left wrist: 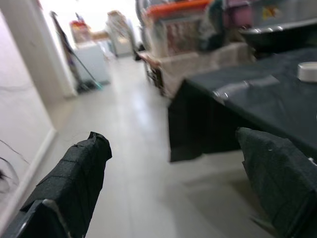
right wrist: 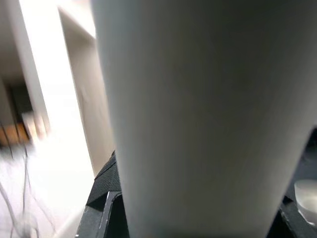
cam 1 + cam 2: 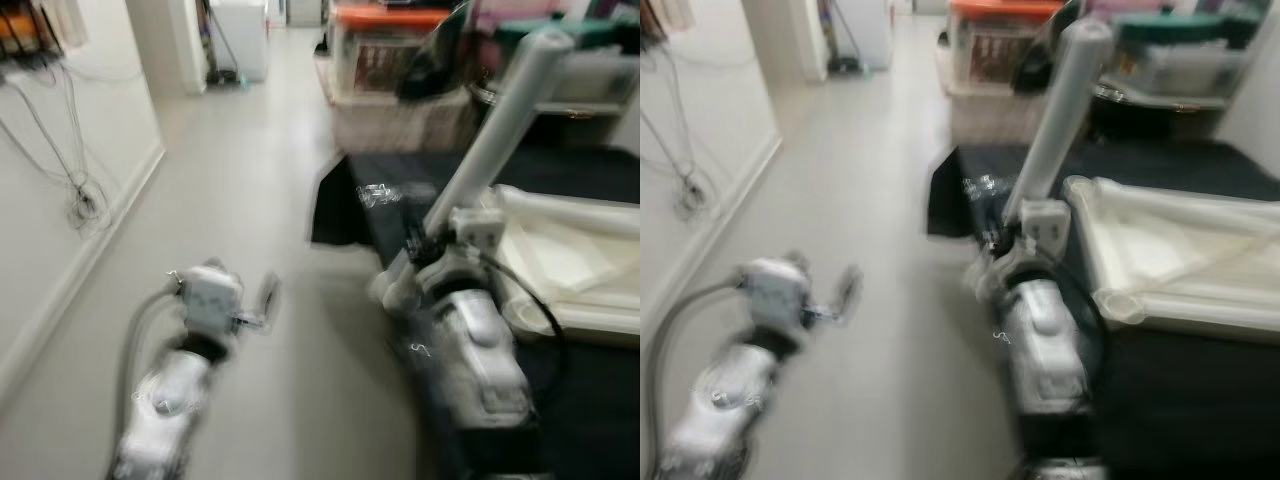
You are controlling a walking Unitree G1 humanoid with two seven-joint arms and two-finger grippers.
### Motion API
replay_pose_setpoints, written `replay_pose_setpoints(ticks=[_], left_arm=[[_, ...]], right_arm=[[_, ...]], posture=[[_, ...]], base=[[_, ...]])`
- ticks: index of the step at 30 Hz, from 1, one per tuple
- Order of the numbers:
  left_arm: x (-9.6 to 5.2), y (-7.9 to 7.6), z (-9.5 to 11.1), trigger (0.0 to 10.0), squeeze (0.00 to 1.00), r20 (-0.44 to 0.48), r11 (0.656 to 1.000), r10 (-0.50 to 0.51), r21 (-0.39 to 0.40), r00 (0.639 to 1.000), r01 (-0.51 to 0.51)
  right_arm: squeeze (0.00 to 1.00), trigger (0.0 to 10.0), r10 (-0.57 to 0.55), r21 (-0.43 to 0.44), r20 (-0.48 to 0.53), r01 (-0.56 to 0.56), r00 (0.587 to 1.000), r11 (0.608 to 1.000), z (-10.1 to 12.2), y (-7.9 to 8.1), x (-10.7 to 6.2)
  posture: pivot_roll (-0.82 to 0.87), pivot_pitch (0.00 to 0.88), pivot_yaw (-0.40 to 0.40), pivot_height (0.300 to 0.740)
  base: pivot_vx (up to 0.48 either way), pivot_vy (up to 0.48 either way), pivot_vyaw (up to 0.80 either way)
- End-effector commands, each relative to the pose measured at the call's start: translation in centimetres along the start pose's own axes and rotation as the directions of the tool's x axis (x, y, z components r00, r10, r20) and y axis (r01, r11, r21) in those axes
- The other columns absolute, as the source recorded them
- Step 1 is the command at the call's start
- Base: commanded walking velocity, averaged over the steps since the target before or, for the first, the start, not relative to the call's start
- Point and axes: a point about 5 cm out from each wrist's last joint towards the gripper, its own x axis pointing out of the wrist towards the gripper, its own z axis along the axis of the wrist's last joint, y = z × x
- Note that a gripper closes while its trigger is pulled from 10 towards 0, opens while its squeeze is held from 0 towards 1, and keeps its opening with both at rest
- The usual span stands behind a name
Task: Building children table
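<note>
The step in hand looks like carrying a table leg to the tabletop for fitting: the right gripper (image 3: 1012, 245) is closed around the lower end of a long pale table leg (image 3: 1055, 120), which rises from it tilted up and away, its free end well above and beyond the gripper. In the right wrist view the leg (image 2: 198, 109) stands directly between the gripper's black fingers (image 2: 106, 183), pressed close against the camera. Just beside the right gripper, on its outer side, the white children's tabletop (image 3: 1170, 255) lies upside down on a surface draped in black cloth (image 3: 1160, 400), its raised rim and a corner socket (image 3: 1118, 302) nearest the gripper. The head views are blurred, so the exact contact between fingers and leg cannot be made out sharply. The left gripper (image 3: 262, 300) hangs over bare floor (image 3: 260, 170), well apart from the tabletop on the far side of the right arm; its fingers (image 1: 74, 173) stand wide apart with nothing between them. The next move, by my judgement, calls for swinging the leg over the tabletop, turning it upright and lowering its end into a corner socket, keeping the long free end clear of the storage bins (image 3: 1000, 50) beyond.
</note>
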Motion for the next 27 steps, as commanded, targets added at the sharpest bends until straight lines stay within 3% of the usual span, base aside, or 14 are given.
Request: replay_pose_setpoints(ticks=[1,3,6,11,14,22,27], left_arm=[[0.1,-0.4,0.3,10.0,0.0,0.026,1.0,-0.009,0.004,1.0,0.009],[0.1,-0.6,0.0,10.0,0.0,0.015,1.0,-0.013,-0.003,1.0,0.013],[0.1,-0.7,0.0,10.0,0.0,0.013,1.0,-0.014,-0.005,1.0,0.014],[0.0,-0.7,-0.1,10.0,0.0,0.007,1.0,-0.014,-0.006,1.0,0.014],[0.0,-0.7,-0.2,10.0,0.0,0.003,1.0,-0.017,-0.007,1.0,0.017],[0.2,-0.8,-0.2,10.0,0.0,0.016,1.0,-0.018,0.002,1.0,0.018],[0.3,-0.4,0.0,10.0,0.0,0.026,1.0,0.012,-0.006,1.0,-0.012]], right_arm=[[0.0,10.0,-0.076,0.189,0.023,0.07,0.997,0.979,1.3,-1.1,0.7],[0.0,10.0,-0.125,0.356,-0.037,0.13,0.991,0.925,0.9,-1.6,1.4],[0.0,10.0,-0.144,0.388,-0.062,0.157,0.988,0.908,0.4,-2.1,1.4],[0.0,10.0,-0.172,0.373,-0.11,0.201,0.979,0.906,-0.7,-2.8,0.9],[0.0,10.0,-0.172,0.299,-0.128,0.203,0.977,0.932,-1.4,-3.1,0.4],[0.0,10.0,-0.172,0.324,-0.147,0.211,0.974,0.922,-1.3,-3.3,0.5],[0.0,10.0,-0.143,0.344,-0.152,0.188,0.978,0.92,-1.1,-3.1,0.8]], posture=[[0.06,0.0,-0.023,0.74],[0.06,0.0,-0.025,0.74],[0.07,0.0,-0.028,0.74],[0.07,0.0,-0.03,0.74],[0.07,0.0,-0.029,0.74],[0.07,0.0,-0.027,0.74],[0.07,0.0,-0.029,0.74]], base=[[0.0,-0.446,0.0],[0.0,-0.444,0.0],[0.0,-0.445,0.0],[0.0,-0.448,0.0],[0.0,-0.446,0.0],[0.0,-0.436,0.0],[0.0,-0.124,0.0]])
